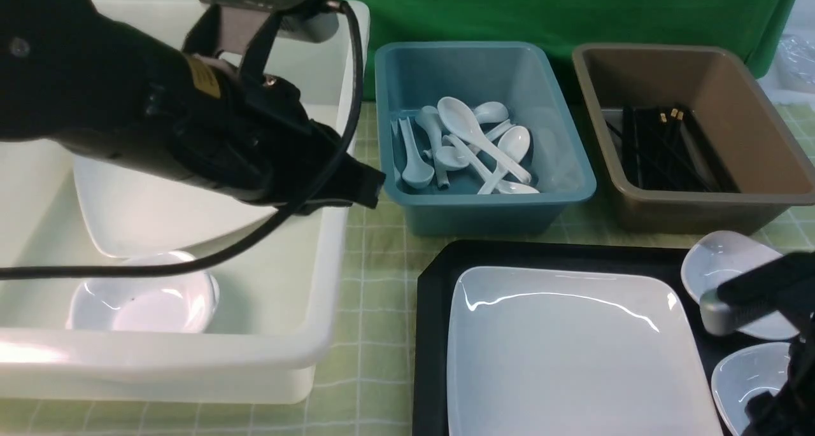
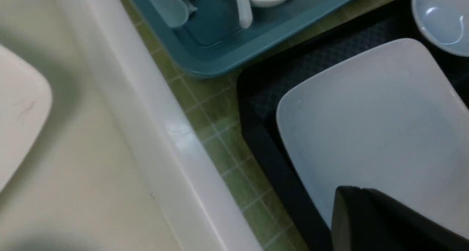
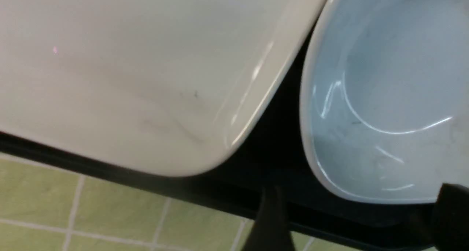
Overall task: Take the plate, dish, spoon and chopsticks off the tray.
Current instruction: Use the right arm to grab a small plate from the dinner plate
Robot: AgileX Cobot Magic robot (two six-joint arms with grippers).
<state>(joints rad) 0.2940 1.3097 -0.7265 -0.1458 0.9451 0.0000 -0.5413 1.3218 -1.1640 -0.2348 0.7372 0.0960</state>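
Tray (image 1: 439, 283): on the bench, front right, still loaded.
Plate (image 1: 573, 353): flat on the tray, untouched.
Dishes: far dish (image 1: 726, 267) and near dish (image 1: 751, 375), both at the tray's right end, beside the plate.
Spoons (image 1: 484, 143): in the blue tub (image 1: 573, 188); none seen on the tray.
Chopsticks (image 1: 662, 149): in the brown tub (image 1: 751, 200).
Left hand (image 1: 366, 188): closed, empty, above the white tub (image 1: 318, 296).
Right hand (image 3: 361, 221): fingers spread wide beside a dish rim, gripping nothing; which dish I cannot tell.
Step, judged: reaching for a dish.
Next move needs: rim set between the fingers, firm pinch, clean lift clear of the plate.
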